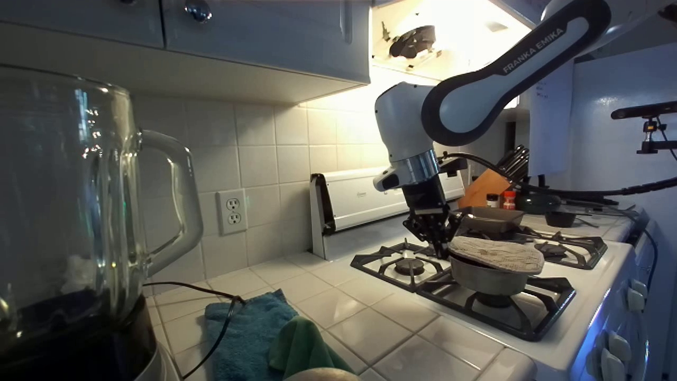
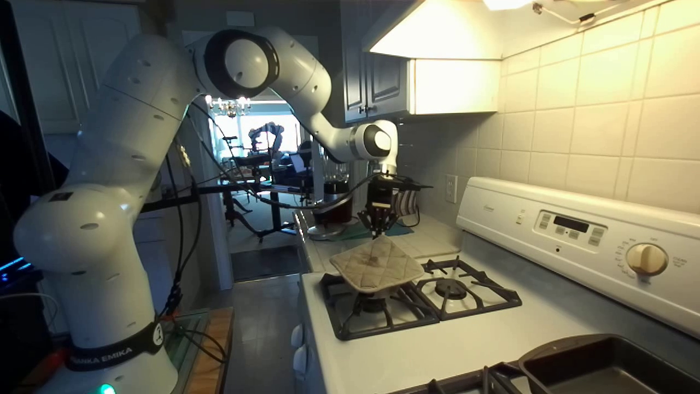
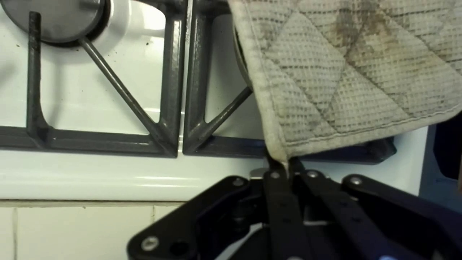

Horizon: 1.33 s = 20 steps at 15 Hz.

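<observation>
A beige quilted pot holder [image 1: 497, 253] with brown stains lies over the top of a grey metal pot [image 1: 489, 279] on a stove burner. In the wrist view the pot holder [image 3: 325, 83] fills the upper right, and just a sliver of the pot's rim shows beside it. My gripper [image 3: 287, 163] is shut on one corner of this cloth, which is pinched between the black fingertips. Seen in an exterior view, the gripper [image 1: 442, 251] points down at the pot's edge. The pot holder [image 2: 377, 265] hides the pot almost wholly in an exterior view.
Black grates [image 2: 451, 288] surround the pot. A dark baking pan [image 1: 492, 218] sits farther along the stove, near a knife block [image 1: 484, 188] and a small dark cup [image 1: 560, 218]. A blue towel [image 1: 248, 330] and a glass blender [image 1: 69, 185] stand on the tiled counter.
</observation>
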### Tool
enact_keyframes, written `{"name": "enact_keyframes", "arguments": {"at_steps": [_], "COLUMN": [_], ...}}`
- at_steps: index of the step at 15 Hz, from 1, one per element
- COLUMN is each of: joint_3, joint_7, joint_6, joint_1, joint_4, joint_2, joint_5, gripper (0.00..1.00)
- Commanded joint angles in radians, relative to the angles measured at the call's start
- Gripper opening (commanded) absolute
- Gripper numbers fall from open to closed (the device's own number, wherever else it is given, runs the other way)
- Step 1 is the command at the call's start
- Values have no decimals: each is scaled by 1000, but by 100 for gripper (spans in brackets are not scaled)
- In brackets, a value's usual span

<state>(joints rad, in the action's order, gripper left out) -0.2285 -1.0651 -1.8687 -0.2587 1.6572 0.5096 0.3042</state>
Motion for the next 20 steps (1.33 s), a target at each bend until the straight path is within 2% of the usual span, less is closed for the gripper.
{"name": "enact_keyframes", "arguments": {"at_steps": [1,13,20], "joint_3": [11,20,15], "joint_7": [28,63,67], "joint_6": [10,4,8], "joint_1": [4,13,5], "joint_4": [24,75,67], "joint_2": [-57,-222,-277], "joint_5": [26,40,94], "gripper": [1,1,1]}}
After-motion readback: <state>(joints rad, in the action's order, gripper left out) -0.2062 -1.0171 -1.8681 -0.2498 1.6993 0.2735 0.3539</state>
